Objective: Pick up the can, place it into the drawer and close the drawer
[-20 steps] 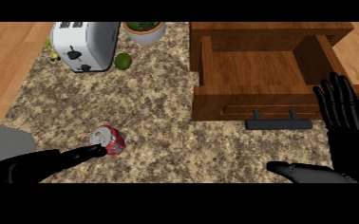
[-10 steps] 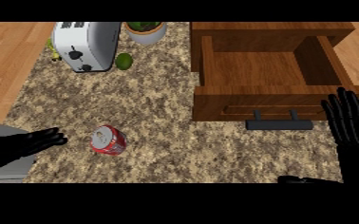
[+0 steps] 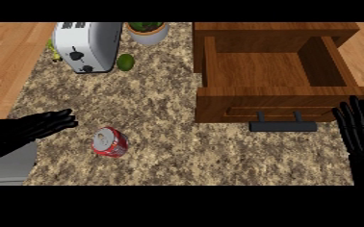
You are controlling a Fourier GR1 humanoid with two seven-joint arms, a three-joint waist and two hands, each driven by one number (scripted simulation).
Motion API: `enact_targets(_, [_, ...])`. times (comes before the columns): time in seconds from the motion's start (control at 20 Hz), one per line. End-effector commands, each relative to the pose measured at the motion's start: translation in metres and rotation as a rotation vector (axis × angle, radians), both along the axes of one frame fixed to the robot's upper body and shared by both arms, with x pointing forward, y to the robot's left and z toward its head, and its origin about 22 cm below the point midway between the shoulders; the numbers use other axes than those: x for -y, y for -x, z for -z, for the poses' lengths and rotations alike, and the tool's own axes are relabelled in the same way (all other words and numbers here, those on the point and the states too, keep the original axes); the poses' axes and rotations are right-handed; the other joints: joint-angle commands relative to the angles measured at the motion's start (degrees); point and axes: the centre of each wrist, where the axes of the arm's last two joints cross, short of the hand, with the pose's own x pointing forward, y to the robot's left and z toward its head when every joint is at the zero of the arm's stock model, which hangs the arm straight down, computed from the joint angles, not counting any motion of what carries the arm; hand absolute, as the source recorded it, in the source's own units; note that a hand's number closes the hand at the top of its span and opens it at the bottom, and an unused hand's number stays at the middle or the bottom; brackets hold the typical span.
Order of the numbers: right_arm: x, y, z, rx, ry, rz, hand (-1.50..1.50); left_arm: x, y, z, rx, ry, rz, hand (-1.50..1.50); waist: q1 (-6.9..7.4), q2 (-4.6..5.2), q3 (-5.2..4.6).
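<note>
Currently, head view, entries below.

Can: red can stands upright on the speckled counter, silver top end facing up; no hand touches it.

Left hand: left hand enters from the left edge, fingers straight and spread, tips pointing right; it sits just up and left of the can, apart from it, holding nothing.

Right hand: right hand shows at the right edge, fingers straight and pointing up, holding nothing; it stands beside the drawer front's right end.

Drawer: wooden drawer is pulled open, its bare inner floor visible; dark handle on the front panel faces the lower edge of the view.

Can vs drawer: well apart, can on the left part of the counter, drawer on the right.

Toaster: silver toaster stands at the upper left of the counter.

Green fruit: small round green fruit lies just beside the toaster's right side.

Pot: white pot with a green plant stands at the counter's top edge, between toaster and drawer.

Left margin: wood flooring beyond the counter.
</note>
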Motion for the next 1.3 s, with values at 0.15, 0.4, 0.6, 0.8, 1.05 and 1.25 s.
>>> enact_targets(0.15, [-0.003, 0.003, 0.006, 0.005, 0.005, 0.017, -1.50, 0.029, -0.012, 0.029, -0.014, -0.031, 0.028, -1.50, 0.08, -0.01, -0.01])
enact_targets(0.4, [0.013, 0.000, 0.004, -0.002, 0.005, 0.018, -1.50, 0.027, -0.008, 0.052, -0.018, -0.034, 0.041, -1.50, 0.14, 0.01, -0.03])
enact_targets(0.6, [0.017, -0.003, 0.009, 0.000, 0.028, 0.021, -1.50, 0.024, -0.006, 0.065, -0.033, -0.030, 0.017, -1.50, 0.18, 0.00, -0.02])
enact_targets(0.8, [0.017, -0.021, 0.008, 0.006, 0.015, 0.014, -1.50, 0.036, -0.022, 0.076, -0.038, -0.056, -0.005, -1.50, 0.18, 0.07, -0.04])
enact_targets(1.05, [0.021, -0.003, 0.006, -0.001, 0.003, 0.008, -1.50, 0.027, -0.044, 0.078, -0.026, -0.045, -0.028, -1.50, -0.26, 0.10, -0.05])
enact_targets(1.25, [0.010, -0.002, 0.021, 0.001, 0.028, -0.001, -1.50, 0.021, -0.034, 0.103, -0.033, -0.072, -0.052, -1.50, -0.21, 0.17, -0.10])
